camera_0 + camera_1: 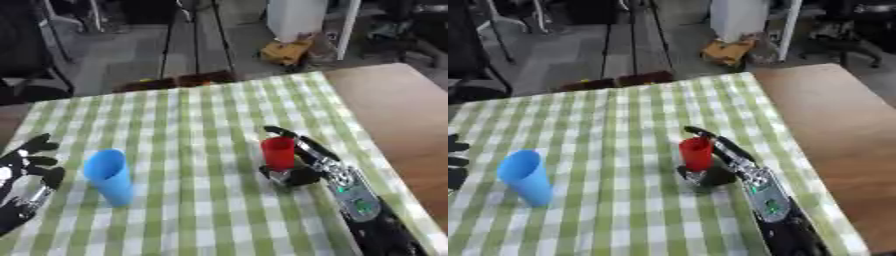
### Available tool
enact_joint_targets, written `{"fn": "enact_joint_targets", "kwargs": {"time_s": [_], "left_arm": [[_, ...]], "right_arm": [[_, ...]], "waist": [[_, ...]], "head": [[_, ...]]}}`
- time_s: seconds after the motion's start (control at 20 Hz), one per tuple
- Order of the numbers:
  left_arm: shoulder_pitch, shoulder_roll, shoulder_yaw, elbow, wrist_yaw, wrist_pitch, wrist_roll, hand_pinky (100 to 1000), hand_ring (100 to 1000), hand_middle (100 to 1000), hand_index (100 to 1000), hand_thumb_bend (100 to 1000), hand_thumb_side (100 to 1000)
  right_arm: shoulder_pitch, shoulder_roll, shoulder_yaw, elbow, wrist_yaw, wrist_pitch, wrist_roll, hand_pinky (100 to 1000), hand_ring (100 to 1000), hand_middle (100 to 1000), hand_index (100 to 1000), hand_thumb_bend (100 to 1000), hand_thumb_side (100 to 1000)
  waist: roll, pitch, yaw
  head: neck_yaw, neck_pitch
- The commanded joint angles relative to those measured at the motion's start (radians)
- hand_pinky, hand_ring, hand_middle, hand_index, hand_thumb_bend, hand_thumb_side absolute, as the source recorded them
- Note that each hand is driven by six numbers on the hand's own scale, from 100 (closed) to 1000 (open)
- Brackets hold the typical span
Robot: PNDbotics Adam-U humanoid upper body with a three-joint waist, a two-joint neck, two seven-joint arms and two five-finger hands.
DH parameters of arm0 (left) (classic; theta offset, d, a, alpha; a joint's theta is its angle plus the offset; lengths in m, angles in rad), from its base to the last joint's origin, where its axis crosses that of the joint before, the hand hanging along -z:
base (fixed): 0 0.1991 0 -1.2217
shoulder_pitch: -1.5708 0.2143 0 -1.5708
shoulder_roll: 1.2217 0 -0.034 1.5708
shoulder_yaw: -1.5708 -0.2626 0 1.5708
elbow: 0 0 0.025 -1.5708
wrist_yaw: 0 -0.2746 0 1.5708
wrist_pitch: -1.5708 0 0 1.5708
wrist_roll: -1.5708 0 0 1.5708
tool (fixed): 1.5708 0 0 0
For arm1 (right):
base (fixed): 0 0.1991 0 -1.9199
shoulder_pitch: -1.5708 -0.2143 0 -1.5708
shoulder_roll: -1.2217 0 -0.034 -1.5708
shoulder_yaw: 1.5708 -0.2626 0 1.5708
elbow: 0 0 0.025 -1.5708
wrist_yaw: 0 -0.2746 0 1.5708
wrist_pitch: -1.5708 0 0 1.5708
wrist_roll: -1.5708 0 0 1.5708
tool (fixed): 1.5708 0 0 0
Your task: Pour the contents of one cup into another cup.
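Note:
A small red cup (278,152) stands upright on the green-checked tablecloth (201,115), right of centre. My right hand (302,162) is around it: fingers reach behind the cup and the thumb curls at its base. A taller blue cup (108,176) stands upright to the left, its open mouth tilted slightly toward the camera. My left hand (26,162) hovers at the left edge, fingers spread and up, a short gap from the blue cup. Each cup's inside is partly visible.
Bare brown tabletop (402,110) lies to the right of the cloth. Beyond the far table edge are a floor, dark furniture and a yellow object (284,51).

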State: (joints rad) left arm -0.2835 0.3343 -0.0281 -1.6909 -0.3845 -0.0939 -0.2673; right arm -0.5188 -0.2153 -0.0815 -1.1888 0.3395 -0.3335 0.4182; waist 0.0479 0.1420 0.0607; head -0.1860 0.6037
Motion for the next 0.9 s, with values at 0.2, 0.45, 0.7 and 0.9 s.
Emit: {"fn": "enact_joint_targets", "kwargs": {"time_s": [0.2, 0.45, 0.7, 0.9], "left_arm": [[-0.016, 0.016, 0.005, -0.008, 0.006, 0.004, 0.01, 754, 781, 845, 977, 349, 834], [-0.017, 0.016, 0.006, 0.002, 0.006, 0.009, 0.016, 747, 777, 822, 967, 346, 839], [-0.019, 0.017, 0.007, 0.032, 0.021, 0.019, 0.026, 734, 767, 800, 940, 348, 845], [-0.026, 0.022, 0.008, 0.079, 0.02, 0.022, 0.038, 730, 769, 816, 958, 411, 772]], "right_arm": [[-0.012, -0.02, 0.005, -0.075, -0.046, -0.004, -0.012, 723, 253, 476, 998, 130, 100], [-0.007, -0.025, 0.009, -0.111, -0.079, -0.004, -0.025, 719, 256, 472, 995, 133, 100], [-0.003, -0.031, 0.012, -0.141, -0.101, 0.0, -0.026, 728, 267, 475, 996, 135, 105], [0.0, -0.034, 0.012, -0.15, -0.111, 0.006, -0.028, 731, 271, 477, 997, 135, 102]], "waist": [[-0.004, -0.018, -0.004], [-0.005, -0.02, -0.008], [-0.007, -0.023, -0.014], [-0.007, -0.024, -0.019]], "head": [[-0.002, -0.001], [-0.002, 0.001], [-0.002, 0.002], [-0.001, 0.002]]}}
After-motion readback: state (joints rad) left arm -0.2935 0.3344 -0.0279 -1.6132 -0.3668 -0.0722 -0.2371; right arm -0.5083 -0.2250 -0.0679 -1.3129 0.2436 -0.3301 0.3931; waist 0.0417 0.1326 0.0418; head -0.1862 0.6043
